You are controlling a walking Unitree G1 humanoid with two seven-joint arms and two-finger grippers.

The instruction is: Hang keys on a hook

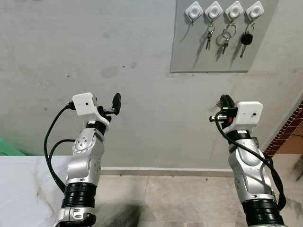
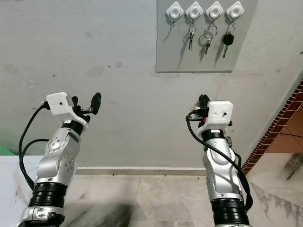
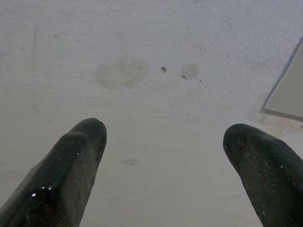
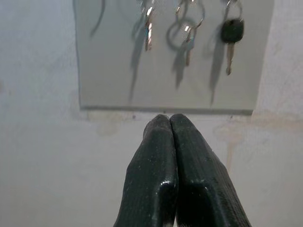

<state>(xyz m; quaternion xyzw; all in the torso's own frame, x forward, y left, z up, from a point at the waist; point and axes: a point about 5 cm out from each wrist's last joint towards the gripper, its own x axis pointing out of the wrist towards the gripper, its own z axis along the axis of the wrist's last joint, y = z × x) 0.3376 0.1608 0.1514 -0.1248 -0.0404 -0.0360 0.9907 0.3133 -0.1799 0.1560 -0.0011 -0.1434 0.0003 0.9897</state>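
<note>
A grey panel (image 1: pixel 213 56) on the wall carries a row of white hooks. The leftmost hook (image 1: pixel 194 10) is bare. The other three each hold something: a small key (image 1: pixel 209 39), a key on a ring (image 1: pixel 226 38) and a black-headed key (image 1: pixel 246 40). My right gripper (image 1: pixel 225 100) is raised below the panel, shut, with a key held between its fingers (image 4: pixel 156 156); the same keys (image 4: pixel 187 38) hang above it in the right wrist view. My left gripper (image 1: pixel 116 100) is raised further left and faces bare wall, its fingers (image 3: pixel 80 156) wide open and empty.
The grey wall (image 1: pixel 94 47) is stained in places. A red brick wall (image 1: pixel 289 130) stands at the right. A tiled floor (image 1: pixel 165 198) lies below, with a white marble surface (image 1: pixel 23 189) at the lower left and a green patch (image 1: pixel 7 149) beside it.
</note>
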